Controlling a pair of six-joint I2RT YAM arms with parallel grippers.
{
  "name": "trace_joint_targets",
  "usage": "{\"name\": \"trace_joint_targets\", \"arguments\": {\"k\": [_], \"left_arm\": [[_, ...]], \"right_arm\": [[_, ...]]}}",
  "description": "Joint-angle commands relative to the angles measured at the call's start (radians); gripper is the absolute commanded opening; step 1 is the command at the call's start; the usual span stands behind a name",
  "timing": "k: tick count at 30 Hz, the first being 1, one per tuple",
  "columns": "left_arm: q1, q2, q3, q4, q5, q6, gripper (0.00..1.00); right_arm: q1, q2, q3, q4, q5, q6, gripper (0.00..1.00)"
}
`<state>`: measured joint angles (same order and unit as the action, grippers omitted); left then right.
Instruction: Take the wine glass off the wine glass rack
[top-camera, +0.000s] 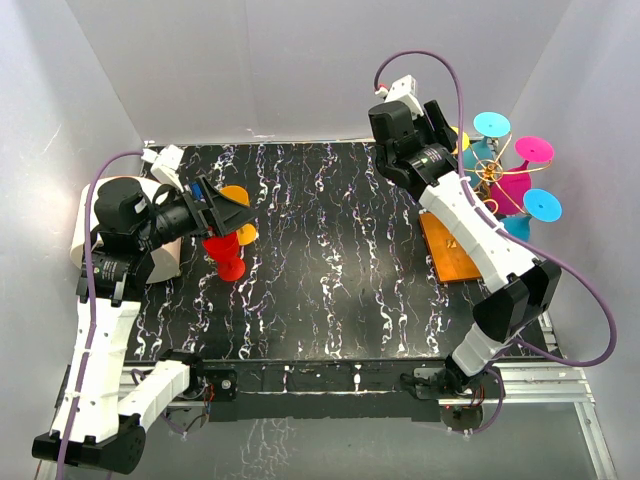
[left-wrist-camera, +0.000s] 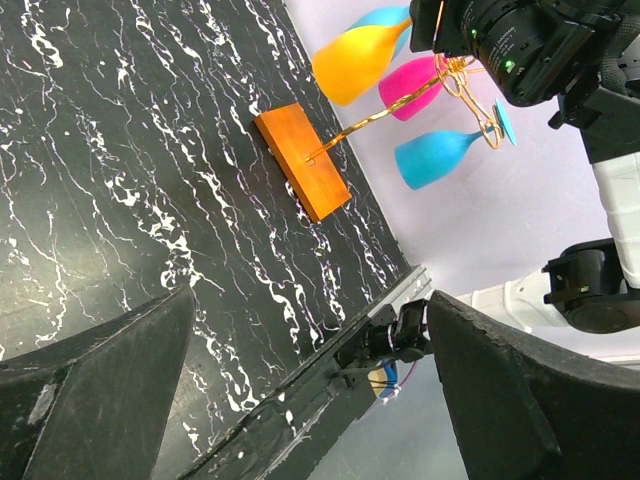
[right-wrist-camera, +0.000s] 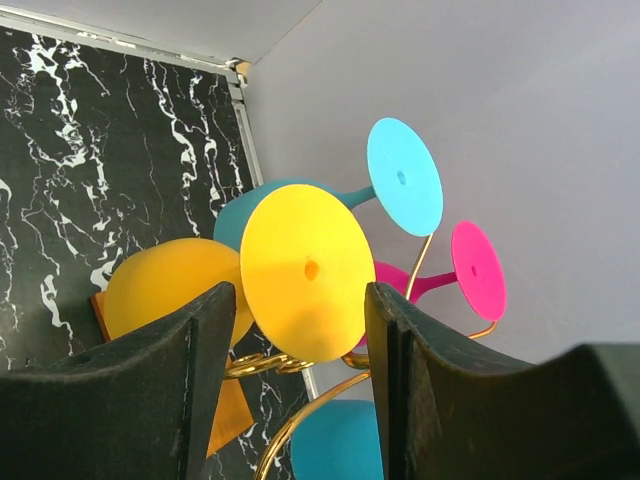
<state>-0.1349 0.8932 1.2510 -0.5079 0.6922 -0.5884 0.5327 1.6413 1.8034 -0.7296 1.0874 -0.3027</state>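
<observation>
**Top external view.** At the right edge of the black marbled surface (top-camera: 330, 260), upper right of the frame, the wine glass rack (top-camera: 448, 255): orange base plate flat, gold wire above it, hooks hung with coloured glasses whose round feet fan out to the right. From lower right up to the rack, right arm (top-camera: 470, 225) stretched out, right end effector (top-camera: 450, 132) at the hooks' left side, mostly masking the glass there. At middle left, left end effector (top-camera: 228, 205), just above a red glass (top-camera: 226, 256) on the surface, well apart from the rack.

**Left wrist view.** In the two lower corners, left fingers (left-wrist-camera: 90, 390), dark and spread wide, with only bare surface between them. Rack in the upper middle, wire stem slanting from the base plate toward upper right. On the hooks, yellow wine glass (left-wrist-camera: 355, 62), long axis along that same slant, bowl toward lower left nearer the base, stem end hidden behind the right arm's black wrist. Beside it and roughly parallel, pink glass (left-wrist-camera: 410, 85) and blue glass (left-wrist-camera: 438, 160).

**Right wrist view.** At centre, yellow wine glass on the gold hooks: foot disc facing the lens, bowl behind it at lower left, long axis running away from the camera. On either side of the foot disc, right fingers (right-wrist-camera: 150, 390), set at a middling width with hardly any gap to the disc. Cannot tell whether pressed on it.
</observation>
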Motion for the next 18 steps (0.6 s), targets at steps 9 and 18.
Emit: {"name": "trace_joint_targets", "arguments": {"k": [9,18], "left_arm": [[-0.005,-0.010,0.028,0.026,0.022,-0.028,0.99],[-0.005,-0.011,0.022,0.022,0.024,-0.018,0.99]], "right_arm": [[-0.013,0.003,0.025,0.068,0.005,-0.042,0.38],[-0.013,-0.005,0.003,0.081,0.014,-0.053,0.39]]}}
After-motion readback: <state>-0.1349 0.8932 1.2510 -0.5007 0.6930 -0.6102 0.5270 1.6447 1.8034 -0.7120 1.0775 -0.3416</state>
